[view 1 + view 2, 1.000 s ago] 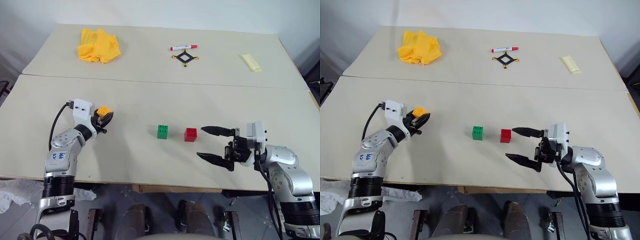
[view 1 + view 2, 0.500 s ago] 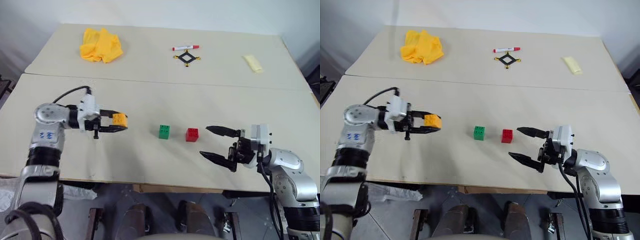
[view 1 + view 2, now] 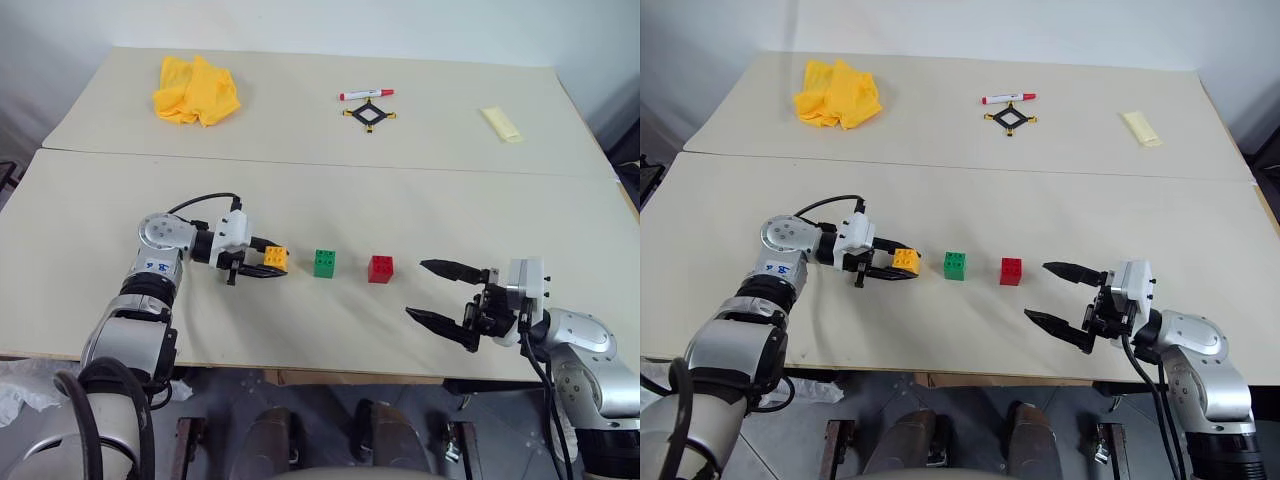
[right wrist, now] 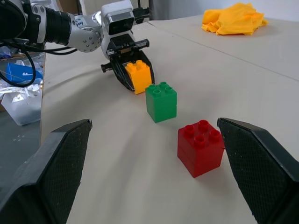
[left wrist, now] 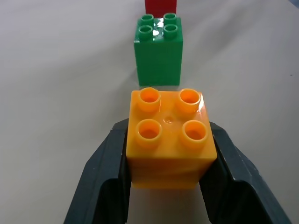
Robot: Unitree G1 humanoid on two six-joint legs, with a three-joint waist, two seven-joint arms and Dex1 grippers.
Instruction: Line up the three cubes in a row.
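My left gripper is shut on the orange-yellow cube, studs up, just left of the green cube on the near table. In the left wrist view the orange-yellow cube sits between the two black fingers, with the green cube a small gap ahead and the red cube behind that. The red cube stands right of the green one. My right gripper is open, to the right of the red cube and apart from it, holding nothing.
On the far table lie a yellow cloth, a red marker, a black-and-yellow square piece and a pale yellow flat bar. A seam separates the two tabletops.
My left gripper has swung to the right with the orange-yellow cube, turning level, and now sits close beside the green cube. The right gripper has barely shifted.
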